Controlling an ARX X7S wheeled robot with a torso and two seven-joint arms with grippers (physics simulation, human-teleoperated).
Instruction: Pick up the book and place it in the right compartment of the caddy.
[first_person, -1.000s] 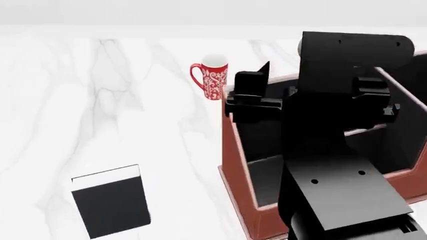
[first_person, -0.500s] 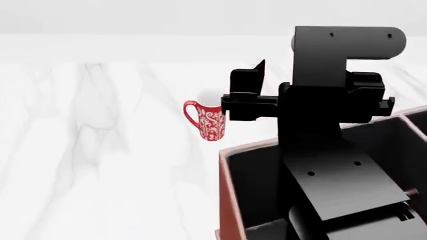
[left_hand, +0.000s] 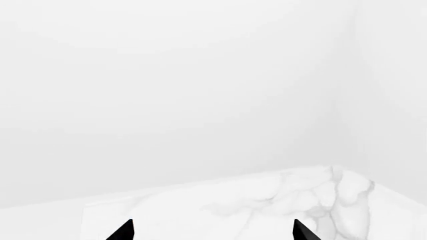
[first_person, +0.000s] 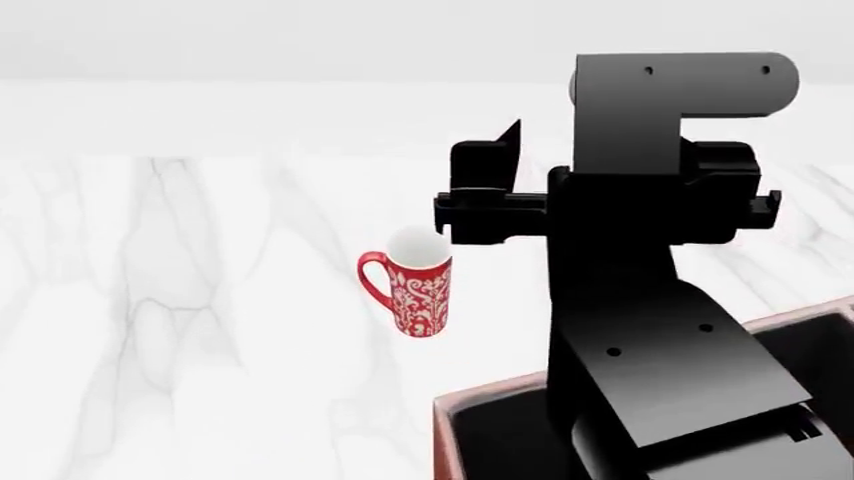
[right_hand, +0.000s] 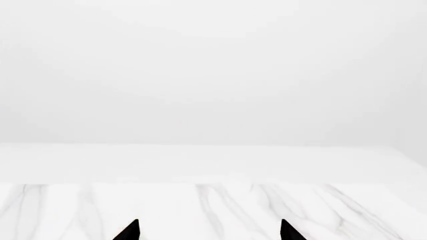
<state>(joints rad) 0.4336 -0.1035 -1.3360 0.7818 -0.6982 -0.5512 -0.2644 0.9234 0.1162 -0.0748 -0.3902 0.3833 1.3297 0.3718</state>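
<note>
The book is out of view in every frame. Only the far corner of the reddish-brown caddy (first_person: 451, 408) with its black lining shows, at the bottom right of the head view. A black arm (first_person: 641, 250) rises over the caddy and hides most of it. In the left wrist view my left gripper (left_hand: 212, 231) shows two fingertips wide apart with nothing between them, over a corner of the marble table. In the right wrist view my right gripper (right_hand: 208, 231) is likewise open and empty above the marble top.
A red-and-white patterned mug (first_person: 411, 280) stands upright on the white marble table (first_person: 200, 330), just left of the arm and beyond the caddy's corner. A plain white wall lies behind the table's far edge.
The head view has tilted upward. The book has dropped out of the bottom of the frame, and the caddy and mug have slid lower. The arm stays raised over the caddy.
</note>
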